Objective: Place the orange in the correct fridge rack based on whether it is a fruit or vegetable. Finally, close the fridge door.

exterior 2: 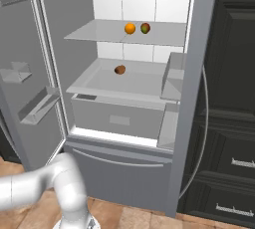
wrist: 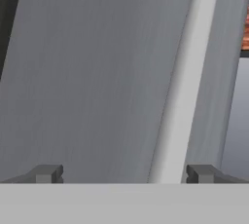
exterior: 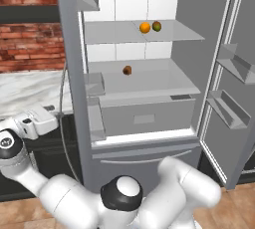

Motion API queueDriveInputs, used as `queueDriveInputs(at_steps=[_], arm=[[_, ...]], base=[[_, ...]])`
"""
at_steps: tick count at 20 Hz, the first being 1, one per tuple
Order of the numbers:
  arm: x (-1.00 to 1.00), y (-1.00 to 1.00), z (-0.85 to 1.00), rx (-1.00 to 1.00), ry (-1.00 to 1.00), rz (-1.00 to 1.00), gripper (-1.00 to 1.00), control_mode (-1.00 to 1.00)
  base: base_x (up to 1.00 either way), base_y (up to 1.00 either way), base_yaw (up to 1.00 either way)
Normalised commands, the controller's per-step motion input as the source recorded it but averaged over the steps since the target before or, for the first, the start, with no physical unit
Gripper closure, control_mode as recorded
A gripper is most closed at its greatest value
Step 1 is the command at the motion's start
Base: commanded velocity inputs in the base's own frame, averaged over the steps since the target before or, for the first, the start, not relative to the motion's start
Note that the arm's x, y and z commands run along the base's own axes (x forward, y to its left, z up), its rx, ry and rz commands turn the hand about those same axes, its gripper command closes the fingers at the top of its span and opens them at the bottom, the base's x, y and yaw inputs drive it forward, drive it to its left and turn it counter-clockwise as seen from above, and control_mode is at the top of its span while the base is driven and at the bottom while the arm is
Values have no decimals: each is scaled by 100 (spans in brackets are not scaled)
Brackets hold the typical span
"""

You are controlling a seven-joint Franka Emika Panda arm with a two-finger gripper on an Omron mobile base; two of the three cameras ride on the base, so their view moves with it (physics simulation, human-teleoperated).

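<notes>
Brick wall [exterior: 27, 49] behind a pale marble surface [exterior: 30, 91] at left; dark cabinetry [exterior 2: 231, 123] at right; wood-toned floor [exterior 2: 129, 218] below. Grey fridge [exterior: 144, 161] standing with both doors swung wide, left door [exterior: 69, 73] and right door [exterior: 234, 78] carrying small bins. White interior crossed by the fridge rack [exterior: 109, 34], a similar lower shelf [exterior: 149, 81] beneath, then a closed drawer [exterior: 147, 118]. On the fridge rack: the orange [exterior: 145, 28], just beside a greenish-red fruit [exterior: 157, 26] to its right, apart from it by a sliver. Round, so no long axis or heading to tell. On the lower shelf: a brown round item [exterior: 127, 70]. Hand [wrist: 124, 173] close against a grey door panel, fingertips [wrist: 48, 173] spread wide apart, the door's pale handle bar between them.
</notes>
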Motion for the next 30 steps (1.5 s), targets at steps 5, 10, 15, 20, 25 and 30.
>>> queueDriveInputs(at_steps=[5, 10, 15, 20, 25, 30], arm=[[0, -93, 3, 3, -10, 0, -100, -100], [0, -100, 5, 2, -14, 0, -100, -100], [1, -100, 0, 0, -11, 0, -100, -100], [0, -100, 0, 0, -10, 2, -100, -100], [18, -100, 7, 0, -7, 3, -100, -100], [4, -93, 25, 0, -5, 19, -100, -100]], base=[[0, 0, 0], [0, 0, 0], [0, 0, 0], [0, 0, 0], [0, 0, 0], [0, 0, 0]])
